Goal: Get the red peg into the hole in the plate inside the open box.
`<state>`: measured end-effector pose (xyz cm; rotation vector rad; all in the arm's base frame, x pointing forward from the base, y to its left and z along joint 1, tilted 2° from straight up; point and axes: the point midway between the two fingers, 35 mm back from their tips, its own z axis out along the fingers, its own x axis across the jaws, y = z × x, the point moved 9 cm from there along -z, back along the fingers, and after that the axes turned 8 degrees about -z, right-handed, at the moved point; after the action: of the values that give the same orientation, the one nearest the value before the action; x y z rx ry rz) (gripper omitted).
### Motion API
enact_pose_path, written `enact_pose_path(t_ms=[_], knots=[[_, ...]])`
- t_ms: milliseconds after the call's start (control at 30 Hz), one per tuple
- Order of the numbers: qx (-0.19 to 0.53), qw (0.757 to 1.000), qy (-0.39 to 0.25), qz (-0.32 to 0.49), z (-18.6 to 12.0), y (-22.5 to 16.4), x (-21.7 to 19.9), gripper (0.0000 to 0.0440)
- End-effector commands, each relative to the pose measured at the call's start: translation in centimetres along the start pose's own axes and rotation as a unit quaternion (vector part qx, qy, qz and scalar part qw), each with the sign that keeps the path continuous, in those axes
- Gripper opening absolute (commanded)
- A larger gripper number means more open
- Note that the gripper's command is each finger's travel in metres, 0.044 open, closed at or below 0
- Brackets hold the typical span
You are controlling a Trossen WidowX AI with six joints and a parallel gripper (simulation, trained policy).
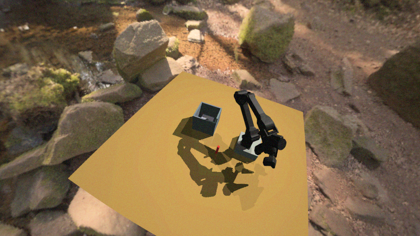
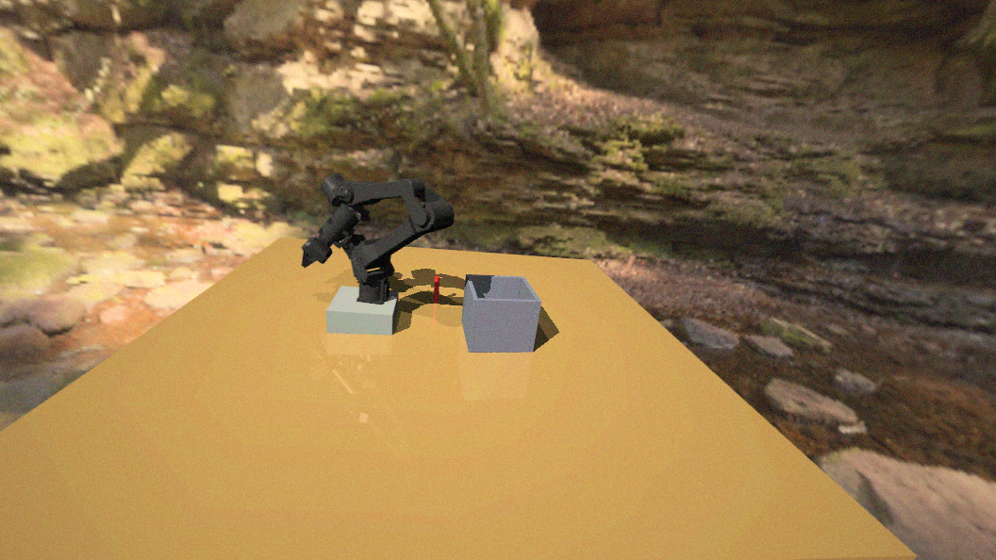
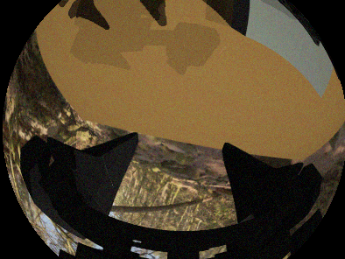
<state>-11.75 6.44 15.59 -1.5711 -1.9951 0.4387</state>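
The red peg [image 1: 217,149] [image 2: 437,289] stands upright on the yellow table, between the arm's base and the open box. The grey-blue open box [image 1: 203,126] [image 2: 501,325] stands on the table. In the top view a small lighter patch shows at its bottom; the plate's hole cannot be made out. My gripper [image 3: 181,143] is open with nothing between its fingers. In the exterior view the gripper [image 2: 306,261] is raised on the side of the base away from the peg and box. The peg and box are not in the wrist view.
The arm's pale base block [image 1: 247,153] [image 2: 360,320] stands beside the peg; part of it shows at the upper right of the wrist view [image 3: 289,44]. The yellow table [image 1: 132,164] [image 2: 348,452] [image 3: 197,105] ends beyond the fingertips in the wrist view. Arm shadows fall around the peg.
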Motion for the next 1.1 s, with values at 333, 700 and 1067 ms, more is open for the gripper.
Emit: enact_pose_path(t_ms=[333,700,1067], knots=[[-0.03,0.987,0.104,0.12,-5.3,-0.1,4.1,0.044],[-0.111,0.941,0.187,0.26,-10.9,2.4,6.8,0.044],[-0.197,0.877,0.234,0.37,-16.1,5.5,8.0,0.044]])
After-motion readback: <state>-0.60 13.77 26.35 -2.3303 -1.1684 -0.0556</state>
